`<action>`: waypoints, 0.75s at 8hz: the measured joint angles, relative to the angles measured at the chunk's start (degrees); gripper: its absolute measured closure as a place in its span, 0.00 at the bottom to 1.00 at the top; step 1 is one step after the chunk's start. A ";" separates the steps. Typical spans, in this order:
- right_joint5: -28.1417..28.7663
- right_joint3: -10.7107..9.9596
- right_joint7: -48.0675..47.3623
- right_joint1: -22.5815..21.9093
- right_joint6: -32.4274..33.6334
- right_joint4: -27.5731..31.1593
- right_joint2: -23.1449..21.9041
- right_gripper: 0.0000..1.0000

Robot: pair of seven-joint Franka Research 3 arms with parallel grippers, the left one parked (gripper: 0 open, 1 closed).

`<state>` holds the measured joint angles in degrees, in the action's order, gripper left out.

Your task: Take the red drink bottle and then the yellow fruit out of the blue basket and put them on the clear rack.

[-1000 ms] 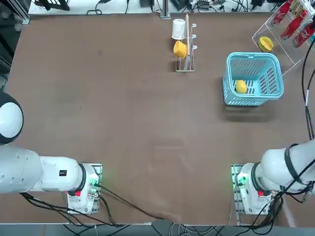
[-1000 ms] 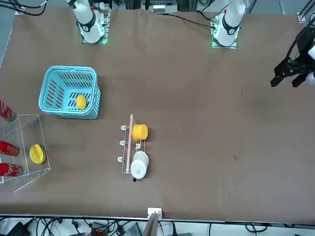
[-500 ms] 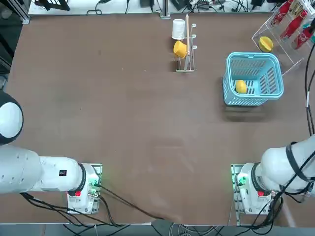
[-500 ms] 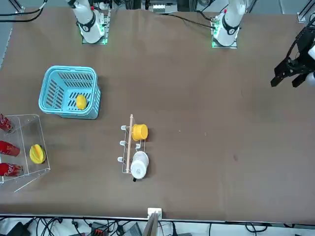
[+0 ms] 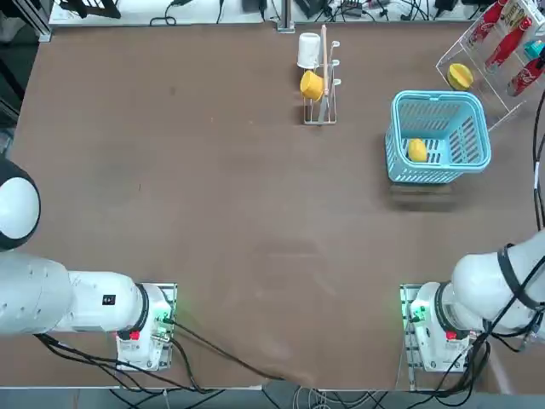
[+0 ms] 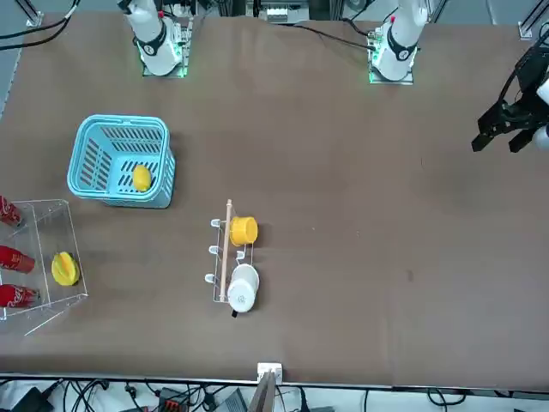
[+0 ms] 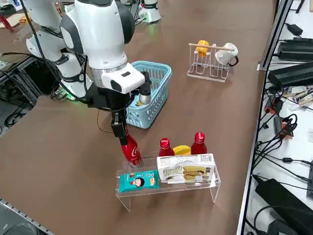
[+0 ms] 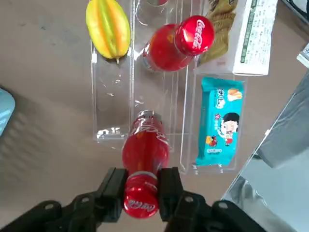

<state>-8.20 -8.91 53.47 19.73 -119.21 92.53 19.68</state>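
The brown table (image 5: pixel 221 213) carries everything. The right arm (image 7: pixel 98 34) leans over the table's right edge, its gripper (image 8: pixel 140 193) pointing down at the near end of the clear rack (image 7: pixel 168 188).

The blue basket (image 5: pixel 438 136) stands on the table just beside the rack, on the side nearer the robot. Inside it, against the wall nearest the table's middle, lies the yellow fruit (image 5: pixel 416 150).

The clear rack sits at the table's far right corner. It already holds two upright red bottles (image 7: pixel 198 143), a yellow-green star fruit (image 8: pixel 108 27), a white snack box (image 7: pixel 186 168) and a teal snack packet (image 7: pixel 138 180).

A wire stand (image 5: pixel 322 85) stands apart from the basket, toward the middle of the table's far edge, with a yellow cup (image 5: pixel 312 84) and a white cup (image 5: pixel 308 49) hung on it.

The red drink bottle (image 8: pixel 144 154) is out of the basket: the fingers (image 8: pixel 113 191) are clamped on its cap end and it hangs tilted, its lower end at the rack's open compartment beside the teal packet. Whether it touches the rack cannot be told.
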 joint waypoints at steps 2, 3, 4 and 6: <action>0.01 0.00 0.33 0.48 -0.99 -0.02 0.70 0.61; 0.01 0.00 0.37 0.53 -1.14 -0.03 0.87 0.61; 0.01 0.00 0.37 0.56 -1.16 -0.03 0.91 0.61; 0.01 0.00 0.37 0.58 -1.16 -0.03 1.16 0.59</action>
<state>-8.19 -8.91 53.84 20.31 -120.38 92.50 20.85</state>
